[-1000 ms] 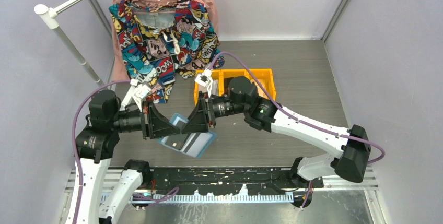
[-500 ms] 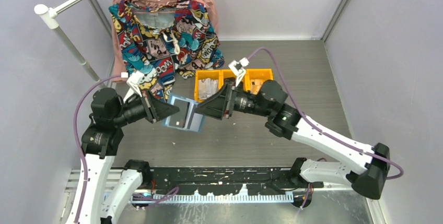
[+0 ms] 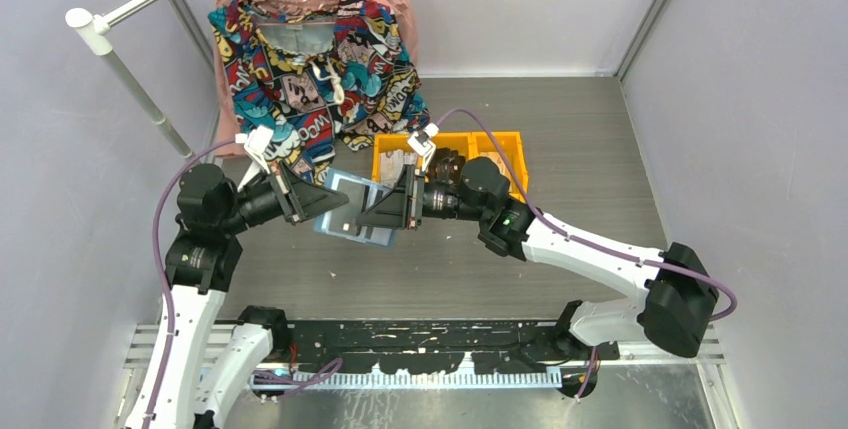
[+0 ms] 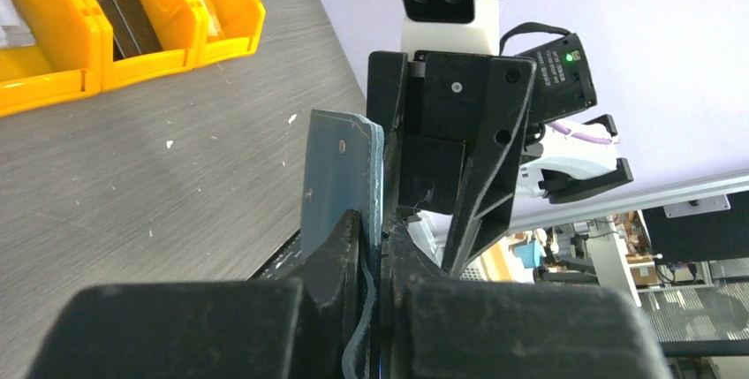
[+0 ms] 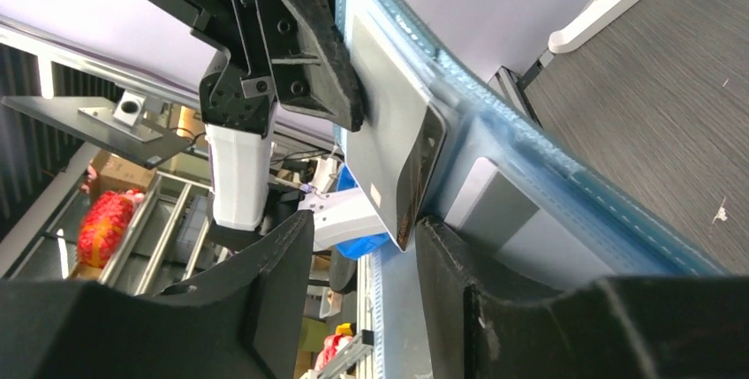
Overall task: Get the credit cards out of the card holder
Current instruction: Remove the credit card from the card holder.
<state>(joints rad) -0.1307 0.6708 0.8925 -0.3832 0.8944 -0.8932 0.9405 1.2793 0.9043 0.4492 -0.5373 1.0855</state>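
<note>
The teal-blue card holder (image 3: 349, 195) hangs open above the table, with my left gripper (image 3: 325, 202) shut on its cover. In the left wrist view the cover (image 4: 339, 176) stands edge-on, pinched between the left gripper (image 4: 374, 239) fingers. My right gripper (image 3: 364, 217) faces it from the right. In the right wrist view the holder's light-blue inner side (image 5: 539, 167) fills the right half, and one credit card (image 5: 395, 136) juts out of a clear sleeve. Its lower corner sits between the open fingers of the right gripper (image 5: 364, 242), with a gap on the left side. Another card (image 5: 496, 213) lies inside a sleeve.
A row of orange bins (image 3: 452, 149) stands just behind the right gripper; dark flat items lie in them (image 4: 124, 17). Comic-print shorts hang on a pink hanger from a white rail (image 3: 130, 79) at the back left. Grey walls close both sides.
The left gripper has carried the card holder away from the near edge toward the bins. The right gripper drew back, then came in again onto the holder's open side.
</note>
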